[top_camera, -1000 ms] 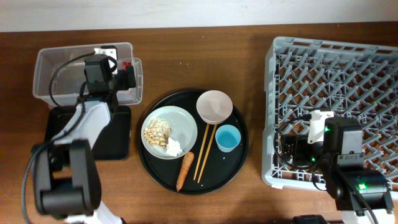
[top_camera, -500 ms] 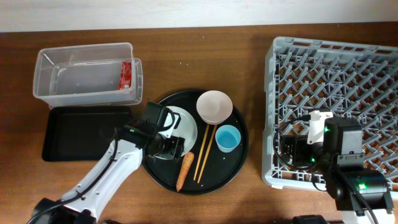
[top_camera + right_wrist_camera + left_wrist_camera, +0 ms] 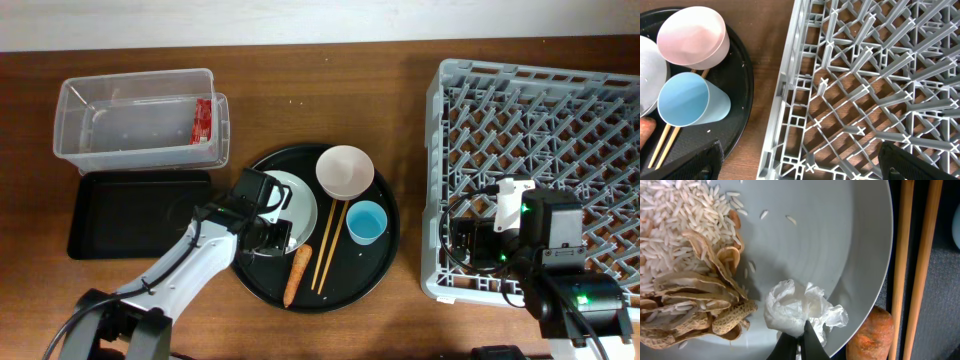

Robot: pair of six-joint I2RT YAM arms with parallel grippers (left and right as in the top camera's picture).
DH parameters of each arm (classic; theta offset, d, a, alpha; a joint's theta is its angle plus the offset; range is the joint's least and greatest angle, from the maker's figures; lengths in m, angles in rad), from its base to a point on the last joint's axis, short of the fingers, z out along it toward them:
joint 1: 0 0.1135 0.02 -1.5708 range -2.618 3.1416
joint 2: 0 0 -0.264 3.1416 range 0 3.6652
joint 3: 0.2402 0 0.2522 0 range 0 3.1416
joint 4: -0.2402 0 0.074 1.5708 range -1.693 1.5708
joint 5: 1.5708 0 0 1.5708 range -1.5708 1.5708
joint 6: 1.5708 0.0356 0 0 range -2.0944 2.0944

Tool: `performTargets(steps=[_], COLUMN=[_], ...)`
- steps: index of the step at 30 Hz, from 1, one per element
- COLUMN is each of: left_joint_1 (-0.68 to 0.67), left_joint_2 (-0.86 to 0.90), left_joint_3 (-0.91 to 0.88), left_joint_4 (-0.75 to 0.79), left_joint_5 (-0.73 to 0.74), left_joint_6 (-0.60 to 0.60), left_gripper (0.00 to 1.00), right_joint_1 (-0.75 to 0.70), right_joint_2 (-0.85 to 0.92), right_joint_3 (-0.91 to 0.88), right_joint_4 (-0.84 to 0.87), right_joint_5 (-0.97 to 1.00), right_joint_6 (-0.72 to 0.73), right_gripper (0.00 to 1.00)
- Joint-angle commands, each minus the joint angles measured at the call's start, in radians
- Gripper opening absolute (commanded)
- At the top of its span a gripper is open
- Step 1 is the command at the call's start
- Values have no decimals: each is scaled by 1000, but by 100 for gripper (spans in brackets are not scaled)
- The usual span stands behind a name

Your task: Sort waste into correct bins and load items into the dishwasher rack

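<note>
From where I stand, the left gripper [image 3: 800,345] is down over the grey-green plate [image 3: 840,240], its two dark fingertips drawn close together and pinched on the lower edge of the crumpled white scrap [image 3: 797,307]. The scrap lies on the plate, just beside a heap of peanut shells [image 3: 690,305], with loose rice grains [image 3: 670,215] above them. An orange carrot stick [image 3: 870,335] lies off the plate's rim on the round black tray [image 3: 375,275], next to the pair of wooden chopsticks [image 3: 912,255].

Also on the round tray are the white bowl [image 3: 345,170] and, just below it, the light-blue cup [image 3: 366,221], which stands upright.

To the left on the table [image 3: 300,80], the clear plastic tub [image 3: 75,100] holds the red snack wrapper [image 3: 203,118] against its right wall. The shallow black rectangular tray [image 3: 130,215] lies right in front of the tub.

The big grey dishwasher rack [image 3: 540,120] stands at the right of the table. The right gripper [image 3: 800,150] hangs over its near-left corner with its fingers spread wide apart, holding nothing.
</note>
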Motion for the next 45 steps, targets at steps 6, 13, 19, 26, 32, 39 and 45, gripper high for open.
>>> performTargets(steps=[6, 13, 19, 26, 32, 39, 45], left_joint_1=[248, 493, 500, 380, 46, -245, -280], left_joint_2=[-110, 112, 129, 0, -1, 0, 90], left_joint_3=[304, 307, 320, 320, 320, 320, 320], left_joint_4=[45, 478, 569, 153, -159, -101, -20], left_joint_5=[-170, -221, -217, 112, 37, 6, 10], left_joint_6=[2, 2, 14, 13, -1, -2, -2], left_gripper=[0, 11, 65, 87, 77, 77, 73], right_joint_1=[-6, -6, -6, -6, -6, -6, -6], right_joint_2=[-2, -2, -2, -2, 41, 74, 74], right_joint_3=[15, 15, 15, 15, 14, 14, 14], right_joint_4=[0, 0, 0, 0, -7, -19, -19], right_joint_5=[-6, -6, -6, -6, -6, -6, -6], right_joint_6=[-3, -3, -3, -3, -3, -3, -3], right_gripper=[98, 98, 98, 98, 98, 98, 98])
